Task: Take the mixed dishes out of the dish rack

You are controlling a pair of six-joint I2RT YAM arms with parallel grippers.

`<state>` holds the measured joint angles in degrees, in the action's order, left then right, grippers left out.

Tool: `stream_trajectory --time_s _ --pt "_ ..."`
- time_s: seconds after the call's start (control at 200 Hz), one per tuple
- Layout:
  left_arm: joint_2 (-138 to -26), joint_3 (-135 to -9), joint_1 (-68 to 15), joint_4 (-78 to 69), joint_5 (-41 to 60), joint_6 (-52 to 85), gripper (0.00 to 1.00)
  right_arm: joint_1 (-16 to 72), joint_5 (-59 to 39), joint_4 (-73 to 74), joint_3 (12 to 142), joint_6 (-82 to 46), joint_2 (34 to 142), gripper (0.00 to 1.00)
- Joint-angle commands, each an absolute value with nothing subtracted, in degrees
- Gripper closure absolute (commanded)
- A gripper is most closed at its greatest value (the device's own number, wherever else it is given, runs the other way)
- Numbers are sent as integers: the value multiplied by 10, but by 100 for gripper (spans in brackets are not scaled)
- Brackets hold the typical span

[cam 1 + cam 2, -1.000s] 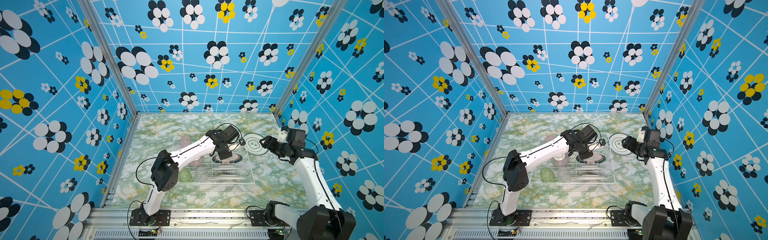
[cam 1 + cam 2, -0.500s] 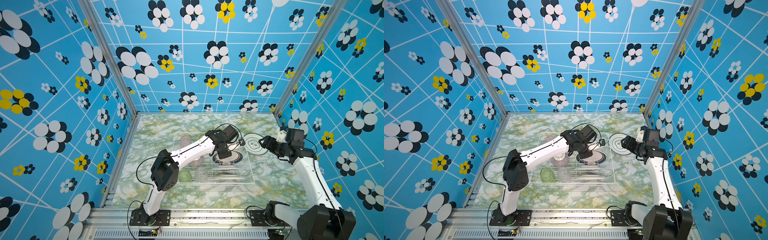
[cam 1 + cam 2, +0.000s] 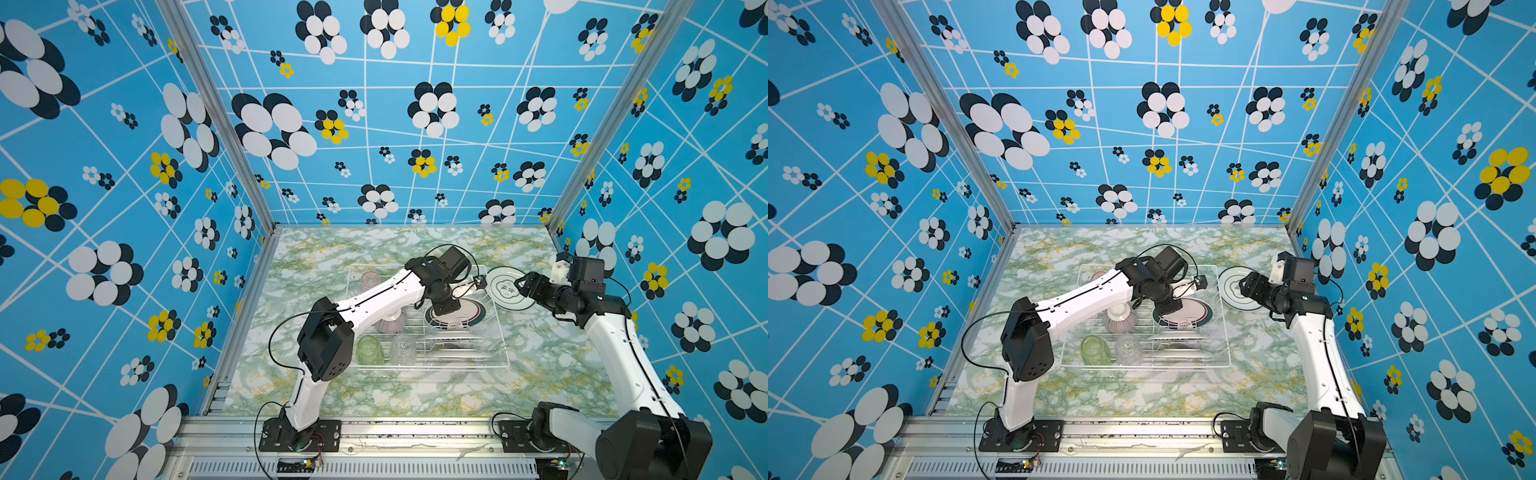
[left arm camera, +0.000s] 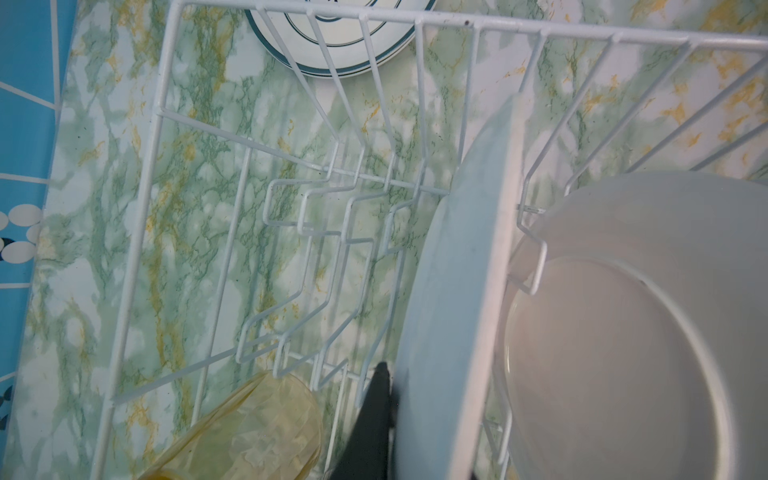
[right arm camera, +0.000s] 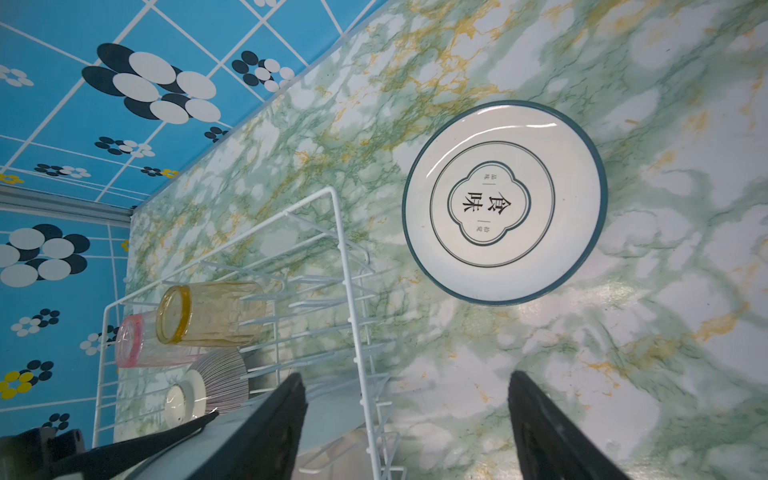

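Note:
The white wire dish rack (image 3: 432,366) (image 3: 1142,366) sits mid-table. My left gripper (image 3: 446,308) (image 3: 1167,307) reaches into its divider side and is shut on the rim of an upright green-rimmed plate (image 3: 465,315) (image 4: 449,270). One black finger (image 4: 378,415) presses its face; the other is hidden behind it. Two other plates stand in front of it. The rack also holds pink (image 3: 368,280), green (image 3: 370,350), clear (image 3: 402,348) and yellow (image 5: 212,313) tumblers and the striped bowl (image 3: 392,322). My right gripper (image 3: 521,286) (image 5: 405,376) hangs open and empty beside the rack.
One green-rimmed plate (image 3: 505,291) (image 5: 505,201) lies flat on the marble table just right of the rack, under my right gripper. Patterned blue walls close in the table on three sides. Bare marble shows in front of and behind the rack.
My left gripper's jaws have closed onto the upright plate in the rack. The right arm has hardly moved and stays open.

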<state>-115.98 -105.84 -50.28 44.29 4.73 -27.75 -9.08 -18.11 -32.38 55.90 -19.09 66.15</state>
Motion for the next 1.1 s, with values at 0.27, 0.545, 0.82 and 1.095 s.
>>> stream_trajectory --time_s 0.27,0.545,0.82,1.095 --pt "-1064 -1051 -425 411 113 -172 95 -75 -202 -289 551 -198 648 22" --pt "-1063 -1061 -409 399 168 -140 95 -69 -297 -230 519 -200 623 23" --pt "-1050 -1062 -334 324 403 -8 94 -62 -440 -154 497 -218 597 27" --pt "-1066 -1044 -304 200 562 121 93 -44 -488 -83 483 -254 604 31"
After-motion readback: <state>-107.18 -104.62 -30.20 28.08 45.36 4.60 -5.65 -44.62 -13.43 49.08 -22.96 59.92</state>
